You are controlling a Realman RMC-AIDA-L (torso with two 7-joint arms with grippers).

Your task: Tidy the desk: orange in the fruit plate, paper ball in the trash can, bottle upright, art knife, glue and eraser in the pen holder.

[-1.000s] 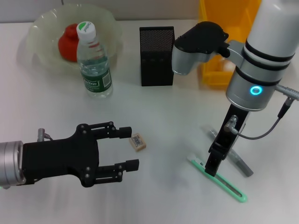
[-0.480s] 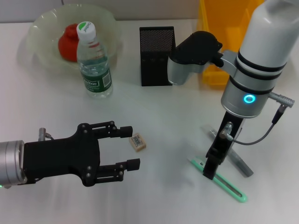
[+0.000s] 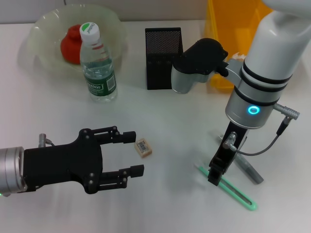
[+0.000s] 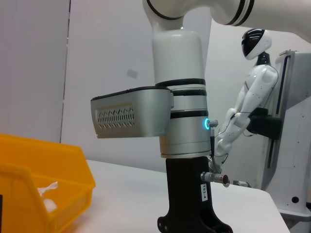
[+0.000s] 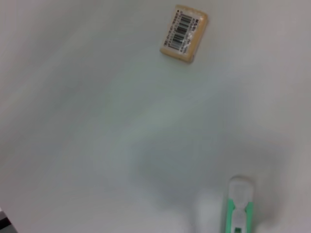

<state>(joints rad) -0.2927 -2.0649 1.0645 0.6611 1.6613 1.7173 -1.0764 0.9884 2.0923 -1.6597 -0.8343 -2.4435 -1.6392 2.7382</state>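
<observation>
Bench [image 3: 160,121] is plain white, eraser [image 3: 143,147] just off the spread-fingered left gripper [image 3: 137,154], right gripper [image 3: 214,177] of unclear grip over the art knife [image 3: 233,192].

The head camera looks steeply down over the counter [image 3: 160,116], the left wrist camera faces level across it, and the right wrist camera hangs close overhead, sharing the eraser [image 3: 143,147] [image 5: 184,33].

Bare desk [image 3: 180,131] between eraser [image 3: 143,147] and art knife [image 3: 228,189]; bottle [image 3: 98,65] fronting fruit plate [image 3: 43,34].
</observation>
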